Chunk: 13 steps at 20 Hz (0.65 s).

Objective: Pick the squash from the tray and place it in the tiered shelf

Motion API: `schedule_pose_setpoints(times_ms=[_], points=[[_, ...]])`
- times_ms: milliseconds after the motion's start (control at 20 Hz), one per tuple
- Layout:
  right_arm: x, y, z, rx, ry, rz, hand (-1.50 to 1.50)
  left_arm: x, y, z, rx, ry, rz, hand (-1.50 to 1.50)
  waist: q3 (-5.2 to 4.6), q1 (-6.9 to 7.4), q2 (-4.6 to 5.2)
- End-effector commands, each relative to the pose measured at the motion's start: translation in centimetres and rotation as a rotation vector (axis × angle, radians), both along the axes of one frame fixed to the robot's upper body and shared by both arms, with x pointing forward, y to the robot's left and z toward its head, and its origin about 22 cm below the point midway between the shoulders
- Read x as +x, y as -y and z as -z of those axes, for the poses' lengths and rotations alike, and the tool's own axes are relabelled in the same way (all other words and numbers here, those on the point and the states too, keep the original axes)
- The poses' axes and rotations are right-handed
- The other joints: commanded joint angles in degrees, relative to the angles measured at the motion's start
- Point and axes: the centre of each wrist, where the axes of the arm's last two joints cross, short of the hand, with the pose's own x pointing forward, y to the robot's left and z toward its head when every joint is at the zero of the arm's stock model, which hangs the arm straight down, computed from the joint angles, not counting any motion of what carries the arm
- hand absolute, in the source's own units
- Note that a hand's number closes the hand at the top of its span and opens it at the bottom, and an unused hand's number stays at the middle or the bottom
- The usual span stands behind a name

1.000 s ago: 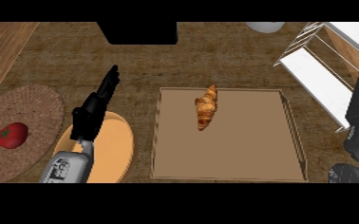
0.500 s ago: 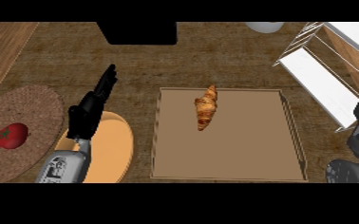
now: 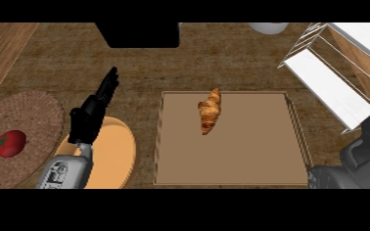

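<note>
An orange-brown, ridged, elongated item that looks like a croissant lies in the far half of the flat brown tray at the centre. My left hand hovers left of the tray with straight fingers pointing away from me, holding nothing. A dark part of my right arm or hand shows at the lower right corner, beside the tray's near right corner and well short of the item. The white tiered shelf stands to the right of the tray.
An orange oval plate lies under my left forearm. A round woven mat at the left edge carries a red tomato. A black block and a white bowl stand at the counter's back.
The dark shape of my right arm has crept slightly further into view at the lower right. My left hand and the item on the tray stay where they were.
</note>
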Motion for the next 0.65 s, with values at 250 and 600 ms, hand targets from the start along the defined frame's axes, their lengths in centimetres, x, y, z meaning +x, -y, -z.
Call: schedule_pose_setpoints(times_ms=[250,600], points=[[-10.1,-3.0,-0.5,0.252,0.003,0.023,-1.50,0.0,-0.1,0.0,0.002,0.004,0.000,0.00,-0.06,-0.40,-0.59],[-17.7,-5.0,1.5,0.282,-0.068,-0.037,-1.50,-1.0,-0.4,0.9,0.011,-0.018,0.001,0.00,-0.11,-0.28,-0.77]])
